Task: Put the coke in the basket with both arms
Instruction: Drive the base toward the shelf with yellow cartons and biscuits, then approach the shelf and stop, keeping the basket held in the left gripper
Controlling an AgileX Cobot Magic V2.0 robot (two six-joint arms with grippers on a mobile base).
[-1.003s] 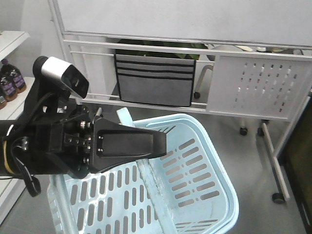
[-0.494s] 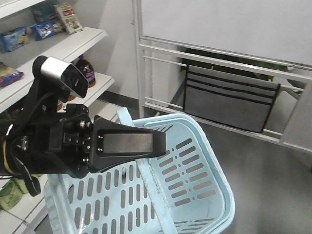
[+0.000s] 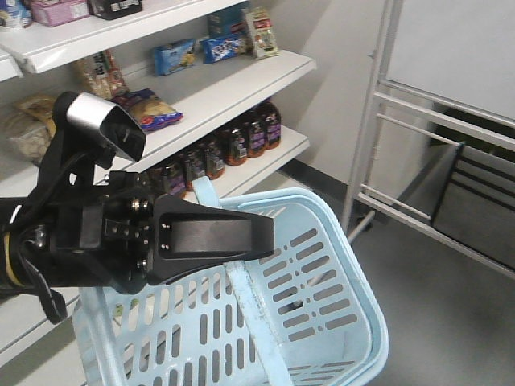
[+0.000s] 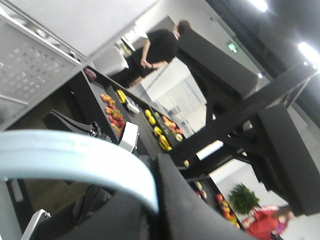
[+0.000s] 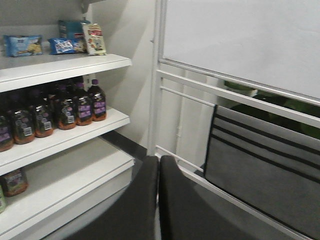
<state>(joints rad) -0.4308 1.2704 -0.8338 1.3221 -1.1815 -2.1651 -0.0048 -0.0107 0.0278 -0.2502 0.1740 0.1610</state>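
light blue slotted basket, thick-rimmed, flat handle clamped in left claw; right claw together

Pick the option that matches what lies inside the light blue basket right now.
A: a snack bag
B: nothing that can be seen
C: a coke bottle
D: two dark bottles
B: in the front view, the part of the basket not hidden by the gripper shows only bare slotted floor and walls. The dark bottles stand on the shelf behind it.
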